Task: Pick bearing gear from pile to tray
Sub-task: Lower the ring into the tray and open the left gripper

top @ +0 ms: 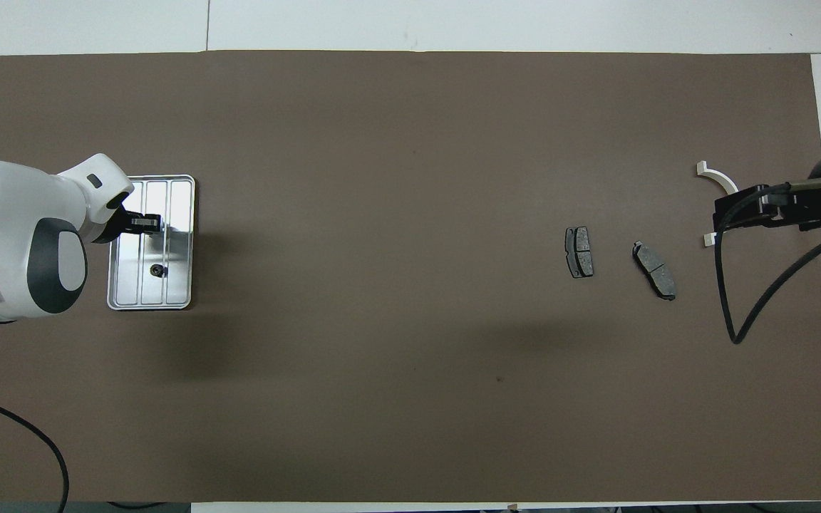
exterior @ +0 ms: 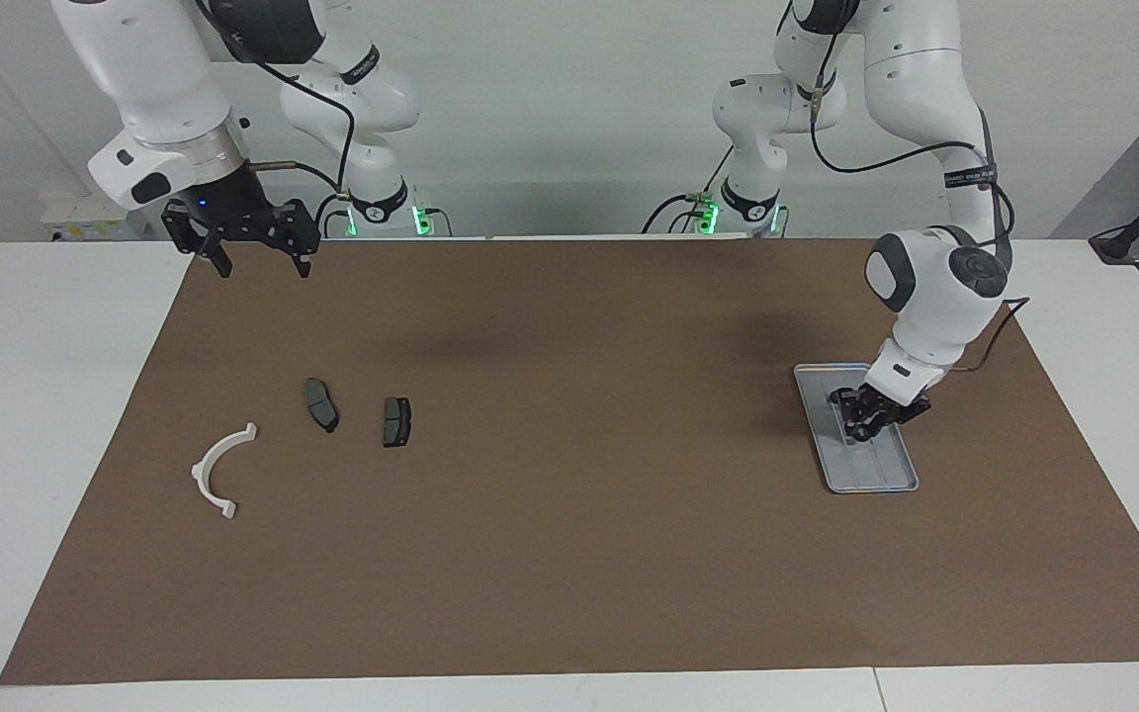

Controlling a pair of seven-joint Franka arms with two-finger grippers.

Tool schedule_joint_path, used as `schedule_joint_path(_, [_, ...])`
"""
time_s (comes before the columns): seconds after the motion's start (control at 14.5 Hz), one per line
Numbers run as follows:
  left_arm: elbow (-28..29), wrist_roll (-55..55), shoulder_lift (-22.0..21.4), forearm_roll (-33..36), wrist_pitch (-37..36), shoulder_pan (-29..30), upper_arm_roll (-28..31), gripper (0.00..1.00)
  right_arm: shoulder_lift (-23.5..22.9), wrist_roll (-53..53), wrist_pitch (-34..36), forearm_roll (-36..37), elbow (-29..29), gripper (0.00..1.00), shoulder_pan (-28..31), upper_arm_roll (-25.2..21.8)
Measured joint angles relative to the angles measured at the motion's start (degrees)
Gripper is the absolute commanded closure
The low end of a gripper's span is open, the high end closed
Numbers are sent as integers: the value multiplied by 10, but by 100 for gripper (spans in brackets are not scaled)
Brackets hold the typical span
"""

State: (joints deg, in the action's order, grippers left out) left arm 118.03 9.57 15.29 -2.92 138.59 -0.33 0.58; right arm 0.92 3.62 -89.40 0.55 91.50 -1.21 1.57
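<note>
**Left arm at the tray: release low**

Seen from overhead, the left gripper (top: 147,223) is over the tray (top: 179,285) at nine o'clock; I cannot tell its grip. A small black round piece (top: 157,268) lies inside the tray. Best to release low, then lift straight. The brake pads (top: 579,251) lie at three o'clock. The right gripper (exterior: 263,265) waits, wide open.

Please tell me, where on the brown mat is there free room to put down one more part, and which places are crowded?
The mat lies bare between the tray and the two brake pads. Crowded: the tray, with the left gripper low over it and a small dark piece inside, and the pads beside the white bracket. The right gripper waits, open.
</note>
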Motion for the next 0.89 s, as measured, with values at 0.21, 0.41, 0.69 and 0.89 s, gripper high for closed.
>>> schedule_joint_path(0.21, [11, 0, 3, 0, 18, 0, 0, 100, 0, 0, 0, -2, 0, 0, -1, 0])
schedule_joint_path(0.41, [17, 0, 6, 0, 25, 0, 0, 100, 1, 0, 0, -2, 0, 0, -1, 0])
schedule_joint_path(0.69, [19, 0, 7, 0, 35, 0, 0, 65, 1, 0, 0, -2, 0, 0, -1, 0])
schedule_joint_path(0.89, [19, 0, 7, 0, 34, 0, 1, 0, 2, 0, 0, -2, 0, 0, -1, 0])
